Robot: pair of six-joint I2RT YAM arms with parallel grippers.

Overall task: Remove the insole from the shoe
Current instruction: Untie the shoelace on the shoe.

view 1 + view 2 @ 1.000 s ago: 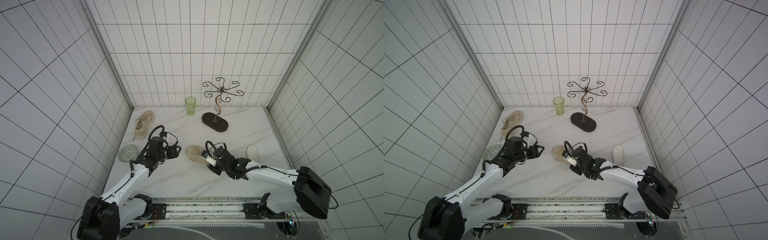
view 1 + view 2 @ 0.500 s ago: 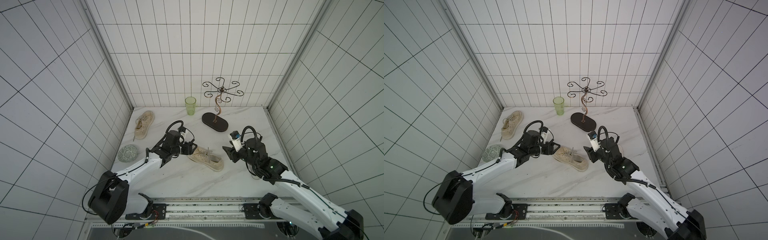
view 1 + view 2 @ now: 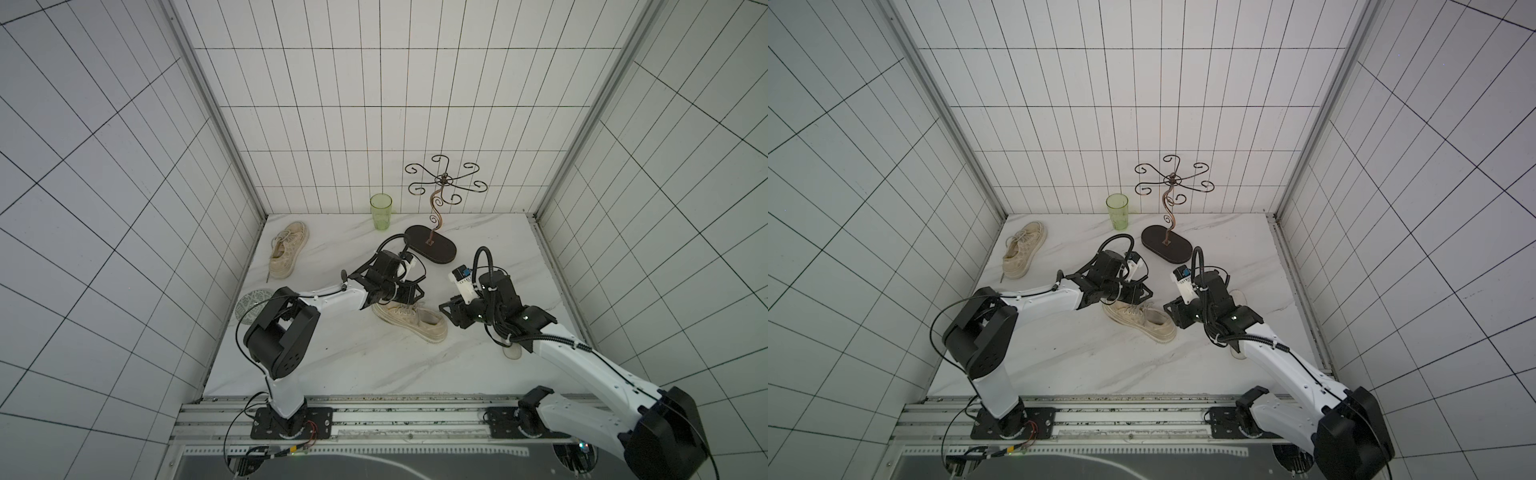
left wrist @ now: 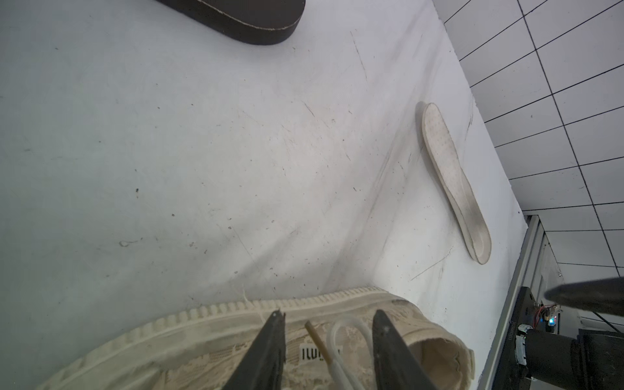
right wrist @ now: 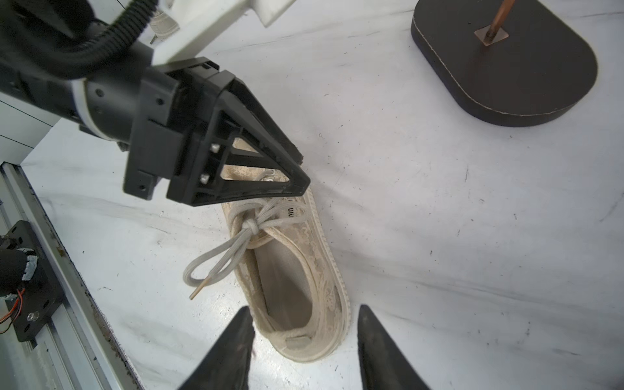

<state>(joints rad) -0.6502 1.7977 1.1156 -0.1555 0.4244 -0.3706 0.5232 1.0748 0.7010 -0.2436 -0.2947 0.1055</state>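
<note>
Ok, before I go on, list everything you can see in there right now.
centre shoe: 1, beige, laced, mid-table between the grippers
second shoe: 1, beige, back left by the wall
loose insole: 1, white, flat on the table near the right wall
cup: 1, green, at the back wall
jewellery stand: 1, dark oval base, back centre
patterned disc: 1, grey-green, left edge
table: 1, white marble
left gripper: 1, black, open, over the centre shoe's laces
right gripper: 1, black, open, at its heel
</note>
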